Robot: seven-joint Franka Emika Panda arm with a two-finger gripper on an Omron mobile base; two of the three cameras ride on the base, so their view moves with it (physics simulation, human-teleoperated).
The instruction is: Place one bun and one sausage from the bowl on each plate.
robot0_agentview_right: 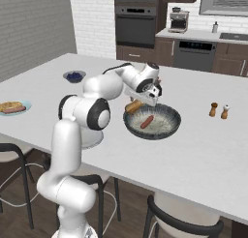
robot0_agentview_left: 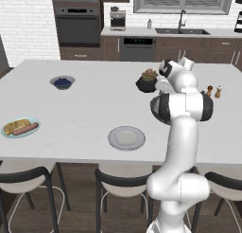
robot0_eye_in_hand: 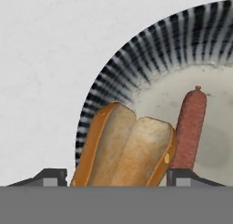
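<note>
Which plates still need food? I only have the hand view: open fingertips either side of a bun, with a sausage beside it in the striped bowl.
Observer: The teal plate, far left on the table, already carries a bun and a sausage.
Operator: And the other one?
Observer: The grey plate has nothing on it. It sits near the table's front edge.
Operator: Where is it from the bowl?
Observer: In the left base view, the bowl lies just beyond the grey plate and to its right. The gripper is over the bowl's left rim.
</note>
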